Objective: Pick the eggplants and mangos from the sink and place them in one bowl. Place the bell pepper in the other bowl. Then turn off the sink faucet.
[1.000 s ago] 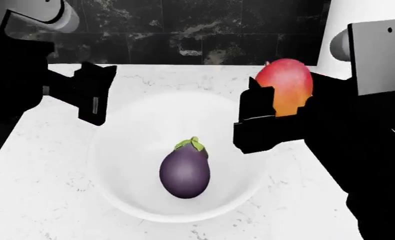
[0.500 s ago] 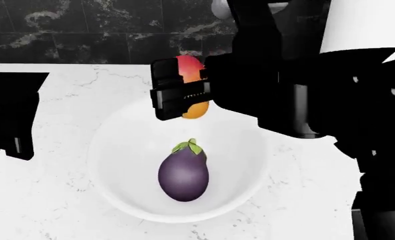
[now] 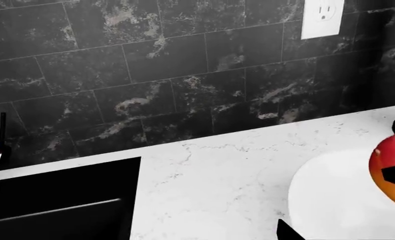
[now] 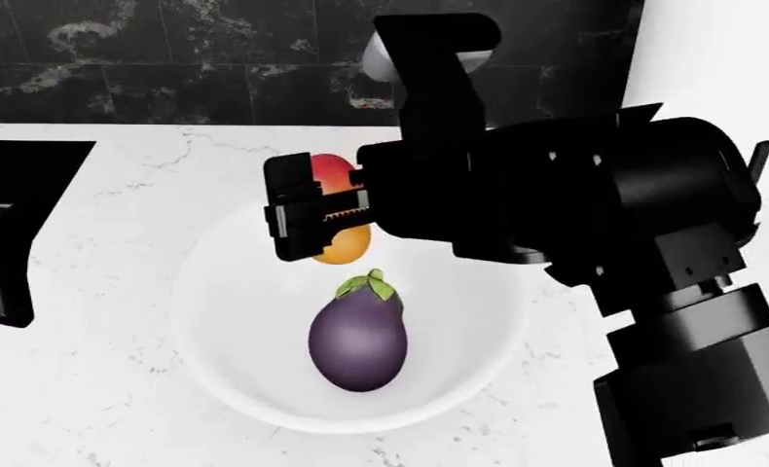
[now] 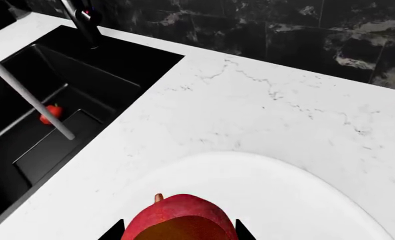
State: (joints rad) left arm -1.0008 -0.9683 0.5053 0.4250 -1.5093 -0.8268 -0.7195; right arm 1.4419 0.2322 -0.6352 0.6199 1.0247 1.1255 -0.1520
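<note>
The right gripper [image 4: 317, 216] hangs over the far side of the white bowl [image 4: 216, 321], pinching the mango [image 4: 331, 243] between its black fingers, red end toward the wall, orange end toward the bowl's middle. Below it, just apart, the eggplant [image 4: 357, 338] lies in the bowl, green cap pointing at the mango. From the right wrist, the mango [image 5: 177, 220] fills the near edge above the bowl's rim [image 5: 264, 165], and off across the marble counter [image 5: 264, 105] sits the black sink [image 5: 84, 75], with the red pepper [image 5: 51, 114] down in the basin. The left gripper's state: cannot tell from these views.
</note>
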